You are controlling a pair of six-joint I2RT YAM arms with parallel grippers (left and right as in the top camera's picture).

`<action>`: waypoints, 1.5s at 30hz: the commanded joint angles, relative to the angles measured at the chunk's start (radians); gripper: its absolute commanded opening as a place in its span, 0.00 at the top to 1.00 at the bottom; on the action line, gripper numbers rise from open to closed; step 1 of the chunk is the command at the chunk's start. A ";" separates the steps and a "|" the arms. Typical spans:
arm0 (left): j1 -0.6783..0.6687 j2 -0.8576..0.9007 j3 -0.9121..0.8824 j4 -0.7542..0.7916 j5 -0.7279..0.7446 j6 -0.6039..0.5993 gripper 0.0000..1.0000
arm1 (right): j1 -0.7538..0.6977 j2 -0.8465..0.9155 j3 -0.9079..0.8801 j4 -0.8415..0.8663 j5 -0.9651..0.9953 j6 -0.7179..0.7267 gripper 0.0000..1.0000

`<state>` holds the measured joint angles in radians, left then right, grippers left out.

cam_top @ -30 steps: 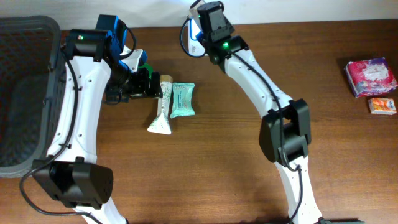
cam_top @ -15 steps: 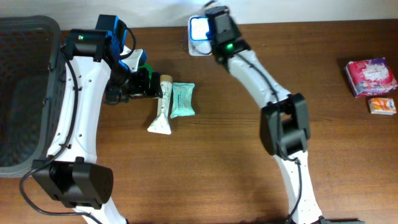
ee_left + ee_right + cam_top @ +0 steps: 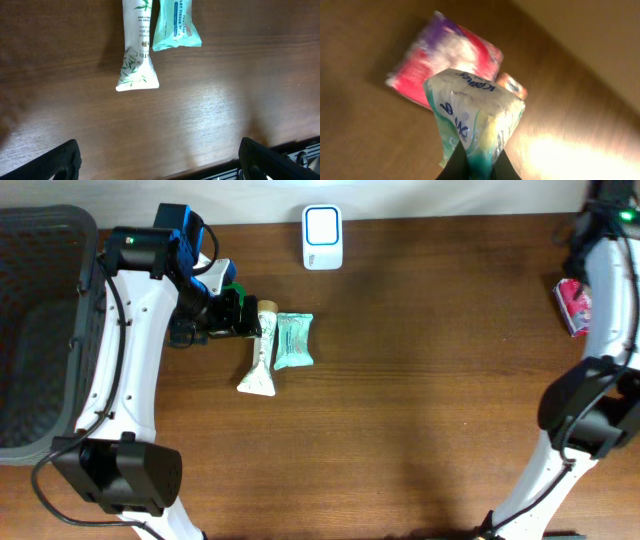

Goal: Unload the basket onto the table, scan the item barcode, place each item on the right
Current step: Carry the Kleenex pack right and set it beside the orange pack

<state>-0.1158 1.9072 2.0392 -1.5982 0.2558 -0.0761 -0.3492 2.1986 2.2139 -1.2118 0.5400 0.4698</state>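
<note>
Swinging away from the white box-shaped scanner (image 3: 322, 224) with its blue window, my right arm (image 3: 603, 270) now hangs at the far right of the brown wooden surface (image 3: 400, 410). My right jaws are clamped on the soft white-and-green Kleenex tissue pack (image 3: 472, 117), above the pink-and-purple plastic pack (image 3: 445, 65). I judge the scan done and the item ready to set down. My left jaws stand wide apart, unmoved, near the white tube (image 3: 259, 360).
</note>
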 commanded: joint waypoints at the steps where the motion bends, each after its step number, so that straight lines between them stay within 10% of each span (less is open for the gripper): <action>1: 0.000 -0.015 0.002 0.000 0.010 0.001 0.01 | -0.092 0.030 -0.015 -0.066 -0.289 0.074 0.96; 20: 0.000 -0.015 0.002 0.000 0.010 0.001 0.01 | -0.232 0.033 -0.409 0.212 -0.304 0.155 0.95; 21: 0.000 -0.015 0.002 0.000 0.010 0.001 0.01 | -0.238 0.033 -0.409 0.226 -0.306 0.140 0.86; 22: 0.000 -0.015 0.002 0.000 0.010 0.001 0.01 | -0.242 0.033 -0.409 0.242 -0.309 0.113 0.57; 29: 0.000 -0.015 0.002 0.000 0.010 0.001 0.01 | -0.239 0.025 -0.237 0.126 -0.309 0.006 0.10; 35: 0.000 -0.015 0.002 0.000 0.010 0.001 0.01 | -0.239 0.018 0.105 -0.121 -0.579 0.005 0.00; 40: 0.000 -0.015 0.002 0.000 0.010 0.001 0.01 | -0.165 0.018 0.193 -0.187 -1.243 -0.280 0.00; 45: 0.000 -0.015 0.002 0.000 0.010 0.001 0.01 | 0.060 0.018 0.109 -0.217 -1.204 -0.447 0.00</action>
<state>-0.1158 1.9072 2.0392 -1.5982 0.2558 -0.0757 -0.4297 2.2284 2.3810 -1.4254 -0.5896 0.1581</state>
